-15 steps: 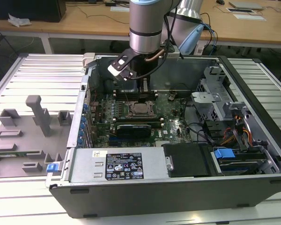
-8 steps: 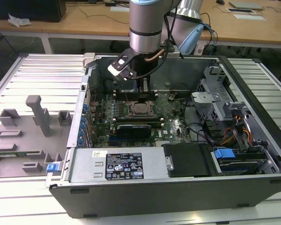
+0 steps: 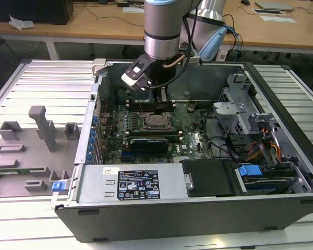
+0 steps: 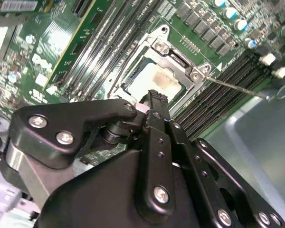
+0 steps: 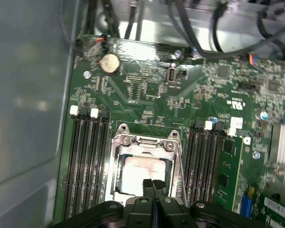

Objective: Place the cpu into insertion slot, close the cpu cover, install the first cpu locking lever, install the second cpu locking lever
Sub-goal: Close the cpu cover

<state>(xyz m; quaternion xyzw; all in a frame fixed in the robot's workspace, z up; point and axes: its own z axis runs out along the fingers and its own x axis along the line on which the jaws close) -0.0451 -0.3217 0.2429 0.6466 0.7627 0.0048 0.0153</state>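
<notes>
We look across a slatted aluminium worktop [image 3: 36,78] with pale wooden desks [image 3: 94,26] behind it. The biggest thing on it is an open black computer case [image 3: 198,208] lying on its side, with a grey moulded fixture tray [image 3: 26,151] beside it on the exterior view's left. A silver-and-blue robot arm [image 3: 163,31] reaches down into the case over the green motherboard [image 3: 190,122].

In the exterior view we see the black claw [image 3: 163,96] hanging just above the square silver-rimmed insertion slot [image 3: 148,121] near the board's middle. In both wrist views the claw [image 4: 154,97] [image 5: 153,184] has its two fingers pressed together with nothing between them, its tip over one edge of the chip. Rows of long black memory slots [image 5: 88,161] flank the socket on two sides.

The thin silvery square-framed cpu cover [image 5: 145,140] lies down around the chip, and through its cut-out we see the flat silver-grey cpu [image 5: 140,173] [image 4: 156,80] seated in the slot. In the second wrist view a thin bare metal lever rod [image 4: 235,86] sticks out from one corner of the frame, across the memory slots.
</notes>
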